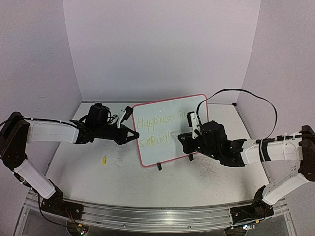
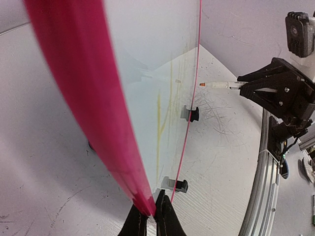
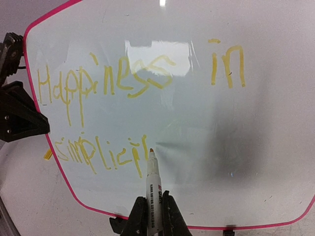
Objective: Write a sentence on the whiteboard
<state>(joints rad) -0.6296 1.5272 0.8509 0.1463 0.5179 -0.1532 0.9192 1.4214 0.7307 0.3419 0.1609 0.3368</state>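
The whiteboard [image 1: 170, 129], white with a red-pink rim, stands upright on two black clip feet [image 1: 159, 166]. Its rim shows close in the left wrist view [image 2: 88, 98]. My left gripper [image 1: 134, 133] is shut on the board's left edge [image 2: 150, 212]. The sentence [image 3: 128, 78] in yellow reads "Happiness in" with "simplici" and a fresh upright stroke below it [image 3: 103, 155]. My right gripper [image 3: 153, 209] is shut on a white marker [image 3: 152, 187]. Its orange tip [image 3: 151, 150] sits at the board just right of the last stroke. The marker also shows in the left wrist view [image 2: 219, 85].
A small yellow marker cap [image 1: 104, 160] lies on the scratched white tabletop [image 1: 98, 172] left of the board. Grey scribbles [image 1: 206, 167] mark the tabletop near the right arm. Pale walls close in behind and at both sides.
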